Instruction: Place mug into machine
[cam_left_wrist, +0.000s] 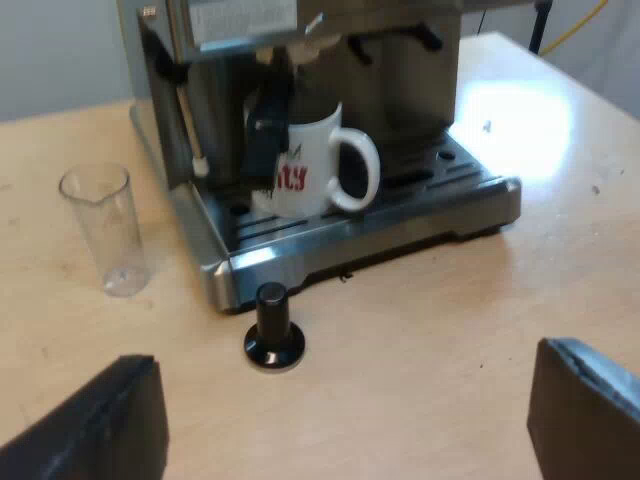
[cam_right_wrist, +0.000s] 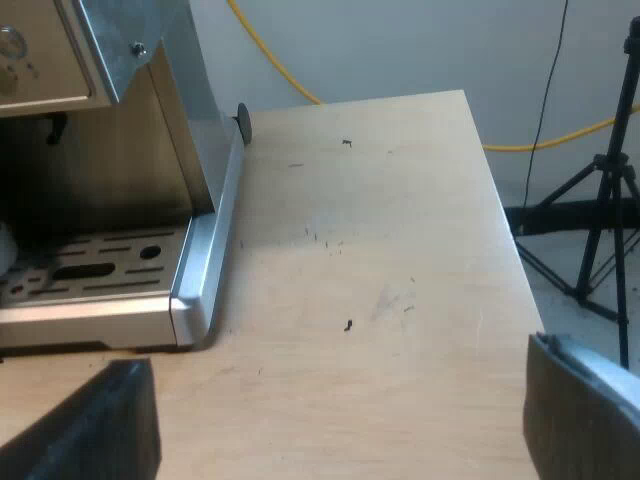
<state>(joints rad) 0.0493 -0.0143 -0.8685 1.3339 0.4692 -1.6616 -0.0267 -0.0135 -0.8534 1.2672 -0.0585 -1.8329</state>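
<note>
A white mug (cam_left_wrist: 310, 160) with red lettering stands upright on the drip tray (cam_left_wrist: 400, 215) of the espresso machine (cam_left_wrist: 400, 60), under the brew head, its handle turned outward. A dark hanging part of the machine overlaps the mug's side. My left gripper (cam_left_wrist: 340, 420) is open and holds nothing; it hovers over the table a short way out from the tray. In the right wrist view, my right gripper (cam_right_wrist: 340, 420) is also open with nothing in it, over bare table beside the machine's side (cam_right_wrist: 190, 130) and tray corner (cam_right_wrist: 195, 290). A white sliver of the mug (cam_right_wrist: 5, 248) shows at the tray.
A tamper with a black knob (cam_left_wrist: 273, 330) stands on the table just before the tray. A clear measuring glass (cam_left_wrist: 100, 225) stands beside the machine. A thin steam wand (cam_left_wrist: 190, 130) hangs at the machine's side. Past the table edge (cam_right_wrist: 505, 220) are a tripod (cam_right_wrist: 600, 200) and yellow cable (cam_right_wrist: 270, 60).
</note>
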